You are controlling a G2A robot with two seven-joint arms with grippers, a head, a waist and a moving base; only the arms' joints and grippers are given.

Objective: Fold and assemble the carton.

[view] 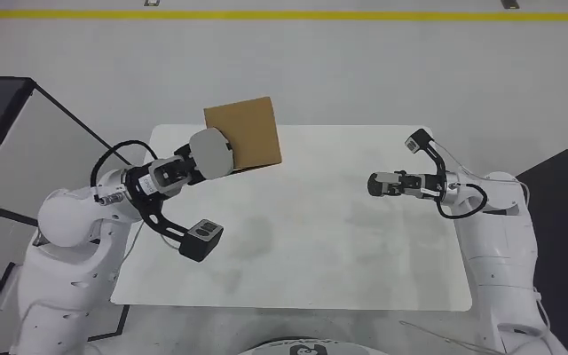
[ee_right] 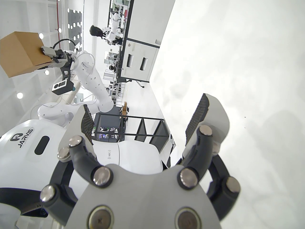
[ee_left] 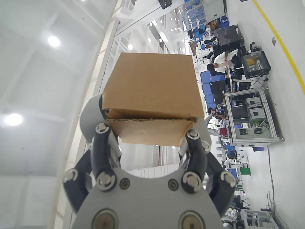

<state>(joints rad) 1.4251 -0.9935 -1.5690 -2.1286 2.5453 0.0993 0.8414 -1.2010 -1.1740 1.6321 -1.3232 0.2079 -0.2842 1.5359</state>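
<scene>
A brown cardboard carton (view: 244, 131) is held up over the table's back left part, folded into a box shape. My left gripper (view: 213, 155) is shut on its near end. In the left wrist view the carton (ee_left: 152, 91) sits between the two fingers (ee_left: 101, 141), with its lower flap edges meeting in a seam. My right gripper (view: 374, 185) hangs over the table's right side, open, with nothing between its ribbed pads (ee_right: 196, 117). From the right wrist view the carton (ee_right: 20, 53) is far off, lifted in the other arm's gripper.
The white table (view: 355, 257) carries nothing else. A dark-framed stand (view: 27, 115) is off the table's left edge. A yellow floor line (view: 284, 15) runs behind the table.
</scene>
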